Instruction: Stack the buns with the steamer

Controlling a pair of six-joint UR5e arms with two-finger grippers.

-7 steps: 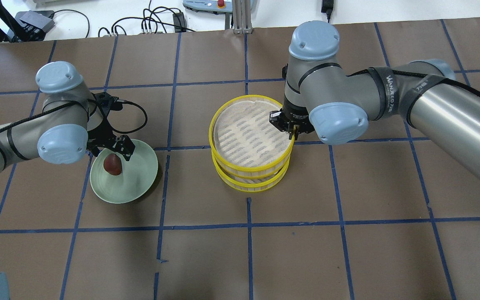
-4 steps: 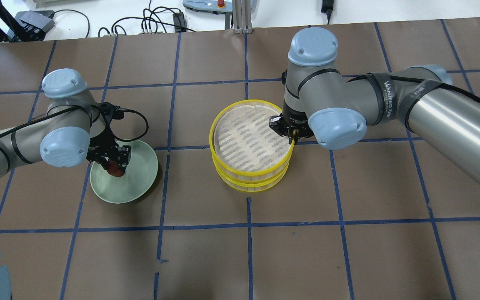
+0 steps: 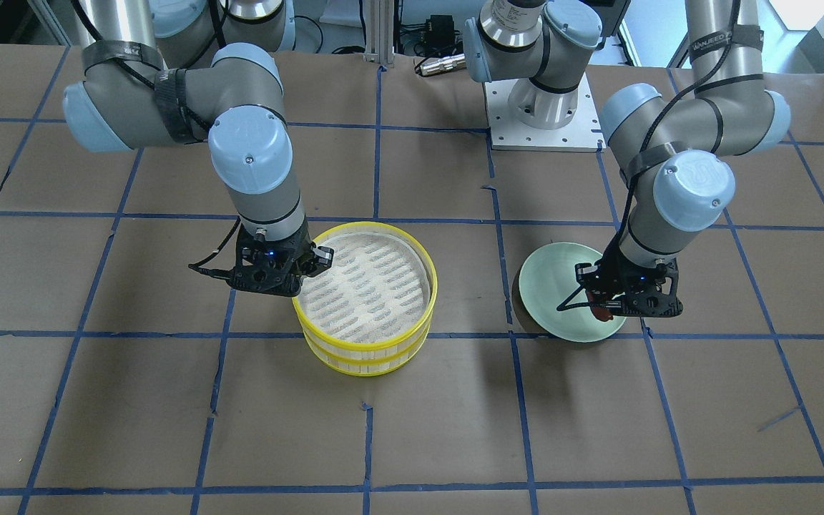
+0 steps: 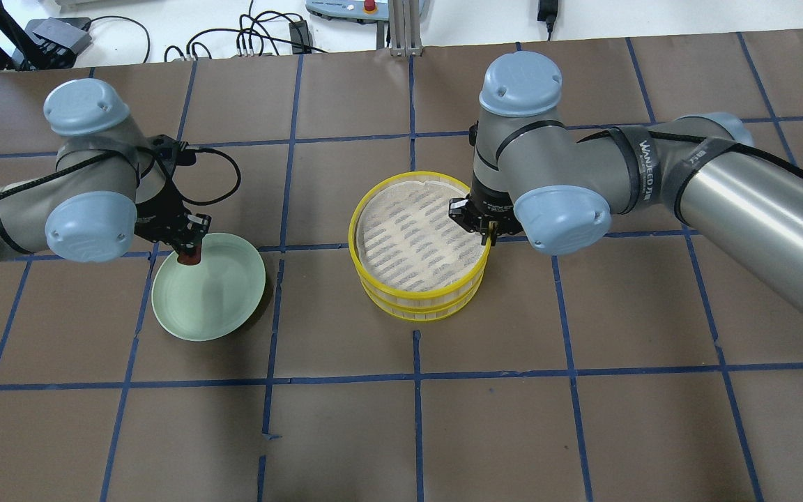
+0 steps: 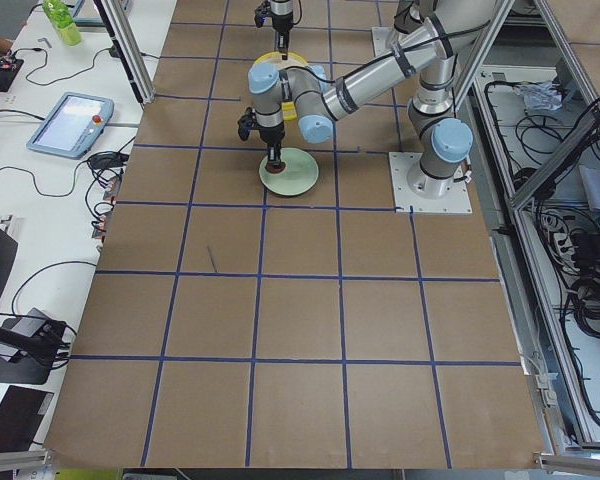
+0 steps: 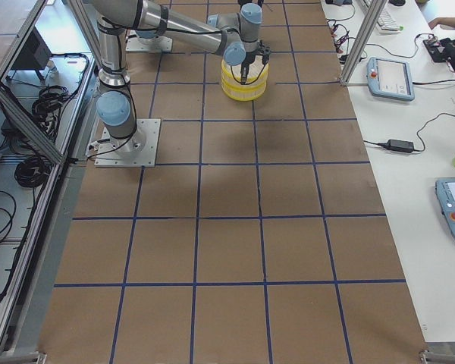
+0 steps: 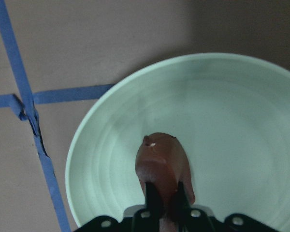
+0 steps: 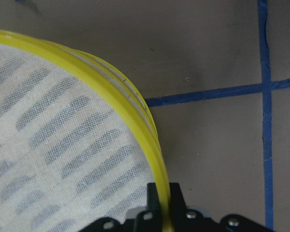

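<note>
My left gripper [image 4: 190,252] is shut on the dark reddish-brown bun [image 4: 189,259] and holds it above the back left rim of the pale green plate [image 4: 217,303]. The left wrist view shows the bun [image 7: 162,164] between the fingers over the plate [image 7: 232,116]. My right gripper [image 4: 486,233] is shut on the yellow rim [image 8: 135,113] of the upper steamer tier [image 4: 419,287]. That tier sits over the lower tier [image 4: 419,314], nearly aligned with it; its slotted floor [image 8: 63,159] is bare. The white bun is out of view.
Brown paper with a blue tape grid covers the table. Cables and a control box lie beyond the far edge [image 4: 262,35]. The plate [image 3: 555,279] and the steamer stack [image 3: 365,357] stand about one grid square apart.
My left gripper has closed on the brown bun and lifted it off the plate. My right gripper has lowered the upper tier closer onto the lower one.
</note>
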